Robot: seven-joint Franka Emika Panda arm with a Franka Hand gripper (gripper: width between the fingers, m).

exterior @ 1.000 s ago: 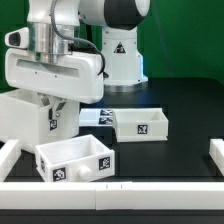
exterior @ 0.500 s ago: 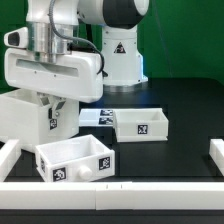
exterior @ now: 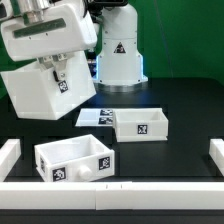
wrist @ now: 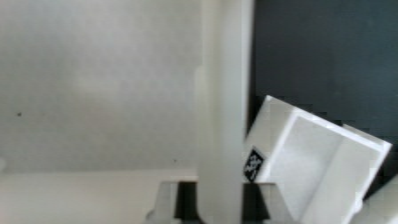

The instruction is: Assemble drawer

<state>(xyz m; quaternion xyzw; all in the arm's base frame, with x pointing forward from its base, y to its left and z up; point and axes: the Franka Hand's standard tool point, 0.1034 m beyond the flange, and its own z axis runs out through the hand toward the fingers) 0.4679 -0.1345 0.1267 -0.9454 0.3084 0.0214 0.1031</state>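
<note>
Over the tabletop, the drawer's housing hangs tilted at ten o'clock, its white wall between the fingertips of the end effector clamped on it, with the far tray at four o'clock and the near tray at seven.

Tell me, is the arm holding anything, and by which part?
Yes: the gripper is shut on the drawer's large housing, pinching one thin wall at its upper edge; the housing hangs tilted.
</note>
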